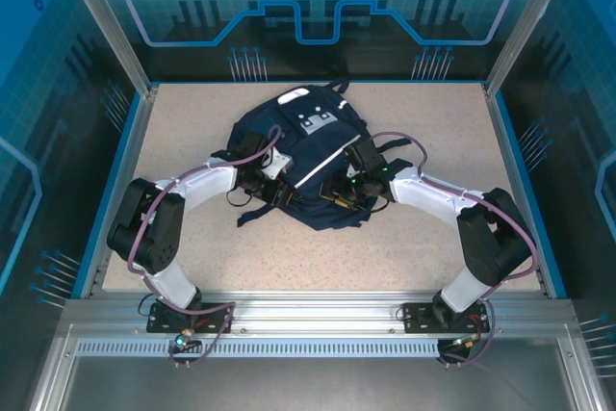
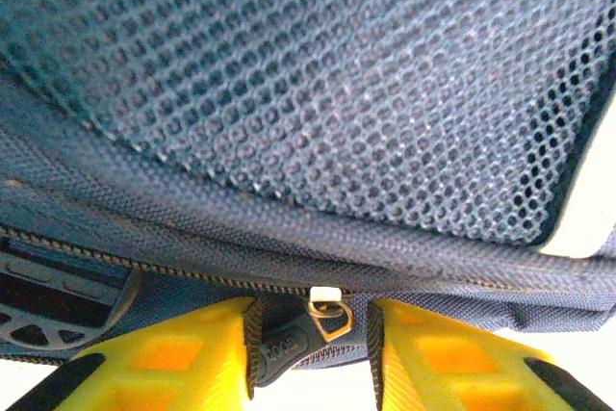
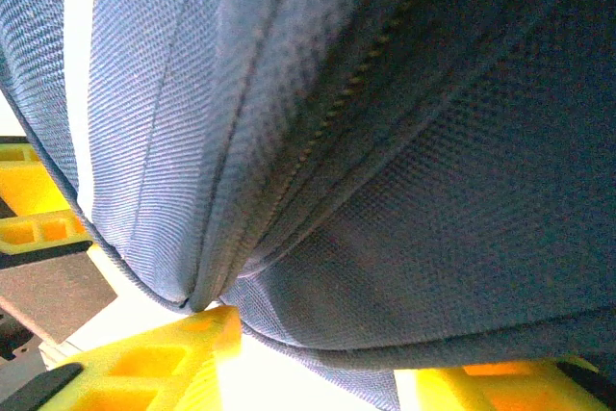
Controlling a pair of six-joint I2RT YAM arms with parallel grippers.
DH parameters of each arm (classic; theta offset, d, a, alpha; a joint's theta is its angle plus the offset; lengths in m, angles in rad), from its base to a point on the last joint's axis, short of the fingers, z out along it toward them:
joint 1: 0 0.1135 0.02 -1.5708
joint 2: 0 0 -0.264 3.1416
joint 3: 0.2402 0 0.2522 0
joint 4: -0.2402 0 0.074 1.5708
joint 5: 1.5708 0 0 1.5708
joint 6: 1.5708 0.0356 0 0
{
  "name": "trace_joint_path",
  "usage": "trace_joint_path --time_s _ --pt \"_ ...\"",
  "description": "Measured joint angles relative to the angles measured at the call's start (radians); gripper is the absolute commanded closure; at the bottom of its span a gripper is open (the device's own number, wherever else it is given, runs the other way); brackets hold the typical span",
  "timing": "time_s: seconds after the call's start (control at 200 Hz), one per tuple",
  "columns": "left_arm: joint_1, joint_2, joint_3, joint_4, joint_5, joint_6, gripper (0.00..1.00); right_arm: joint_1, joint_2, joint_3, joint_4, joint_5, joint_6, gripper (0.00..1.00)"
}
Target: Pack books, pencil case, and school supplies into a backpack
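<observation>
The backpack (image 1: 298,156) lies flat toward the back middle of the table (image 1: 414,257), its top loop pointing at the far wall and its straps trailing off the near edge. Bare tabletop runs all around it, widest in the near strip between the bag and the arm bases and in the side margins out to the blue rim (image 1: 123,175). The left gripper (image 1: 272,187) sits against the bag's near-left edge. In the left wrist view its yellow fingers (image 2: 183,358) stand apart, released, with the zipper pull (image 2: 330,317) in the gap between them, just under the zipper track and a mesh panel (image 2: 337,74). The right gripper (image 1: 343,195) presses in at the near-right edge. In the right wrist view its fingers (image 3: 144,368) are spread wide under a bulging fold of navy fabric; whether they pinch the cloth or merely sit beneath it, I cannot tell.
</observation>
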Motion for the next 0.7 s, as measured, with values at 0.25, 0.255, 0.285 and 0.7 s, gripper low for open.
trace_joint_path --time_s 0.25,0.255,0.285,0.7 --pt "0.000 0.000 0.000 -0.005 -0.013 -0.003 0.86 0.000 0.007 0.008 -0.006 0.000 0.000 0.54" --pt "0.000 0.000 0.000 -0.005 -0.014 -0.005 0.86 0.000 0.007 0.008 -0.006 0.000 0.000 0.54" --pt "0.000 0.000 0.000 -0.005 -0.019 -0.003 0.89 0.000 0.008 0.009 -0.007 0.000 0.000 0.54" --pt "-0.034 -0.118 -0.069 0.039 -0.036 -0.068 1.00 0.000 0.016 0.011 0.001 -0.004 0.000 0.60"
